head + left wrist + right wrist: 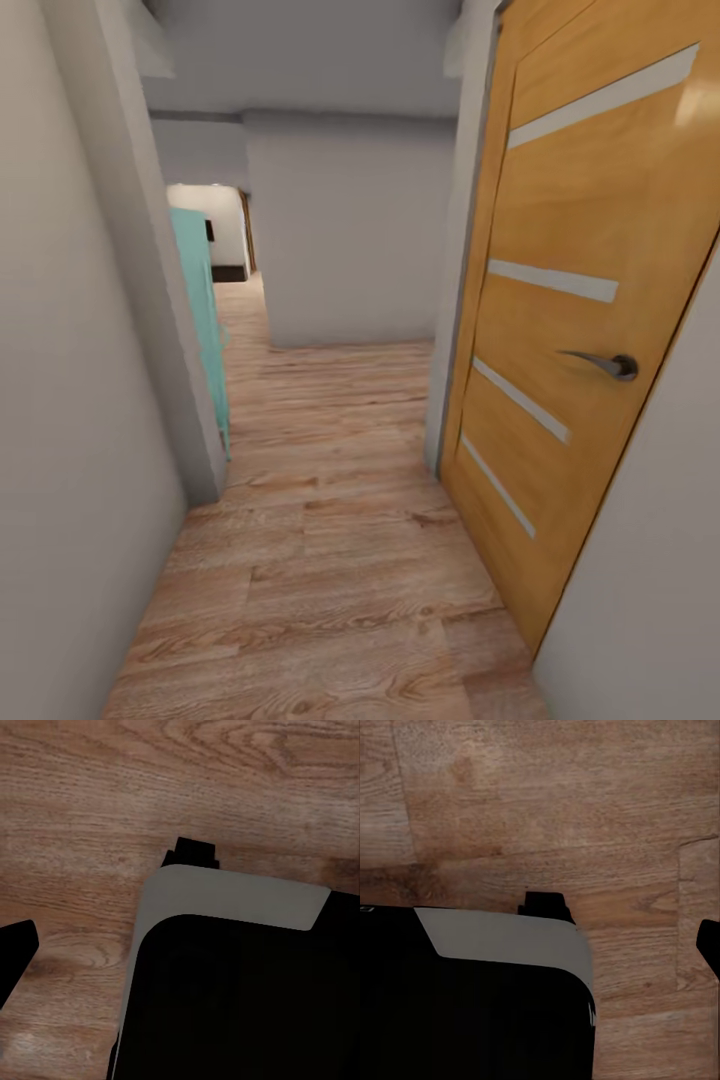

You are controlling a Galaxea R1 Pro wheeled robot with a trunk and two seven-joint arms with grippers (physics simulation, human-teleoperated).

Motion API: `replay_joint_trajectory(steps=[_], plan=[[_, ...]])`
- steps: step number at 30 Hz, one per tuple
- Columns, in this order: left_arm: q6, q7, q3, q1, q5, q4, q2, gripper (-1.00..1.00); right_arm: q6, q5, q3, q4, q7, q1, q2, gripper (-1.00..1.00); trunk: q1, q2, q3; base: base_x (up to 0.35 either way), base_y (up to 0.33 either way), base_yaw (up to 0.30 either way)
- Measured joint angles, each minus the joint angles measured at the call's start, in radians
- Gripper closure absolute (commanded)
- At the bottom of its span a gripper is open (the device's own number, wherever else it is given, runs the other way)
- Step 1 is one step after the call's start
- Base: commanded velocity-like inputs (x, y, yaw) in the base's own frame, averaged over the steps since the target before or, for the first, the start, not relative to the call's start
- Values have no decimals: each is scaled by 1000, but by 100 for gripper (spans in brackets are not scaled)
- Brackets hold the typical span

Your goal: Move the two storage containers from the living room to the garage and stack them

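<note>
**No containers in sight: a corridor of wood planks**

Light wood plank flooring (330, 560) runs down a narrow hallway between white walls (70, 420). An orange-brown door (580, 300) with frosted strips and a dark lever handle (605, 364) stands at the near right. A turquoise panel (200, 310) shows at the far left, past a wall corner. Both wrist views look down on planks and the robot's dark, grey-edged base (232, 900). Whether the fingers are parted or closed cannot be told.

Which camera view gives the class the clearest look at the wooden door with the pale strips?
The head view: the wooden door stands at the right, its lever handle and four pale strips plain. Both wrist views look down at the wood plank floor and the robot's dark base.
</note>
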Motion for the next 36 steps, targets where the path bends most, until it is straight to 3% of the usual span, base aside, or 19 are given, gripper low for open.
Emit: replay_joint_trajectory(steps=[9, 36], plan=[[0, 0, 0, 0, 0, 0, 0, -100, 0, 0, 0, 0, 0, 0, 0, -100, 0, 0, 0, 321, 0, 235], [3, 0, 1, 0, 3, 0, 6, -100, -3, -1, 0, 0, 0, 0, 0, -100, 0, 0, -2, 322, 0, 27]])
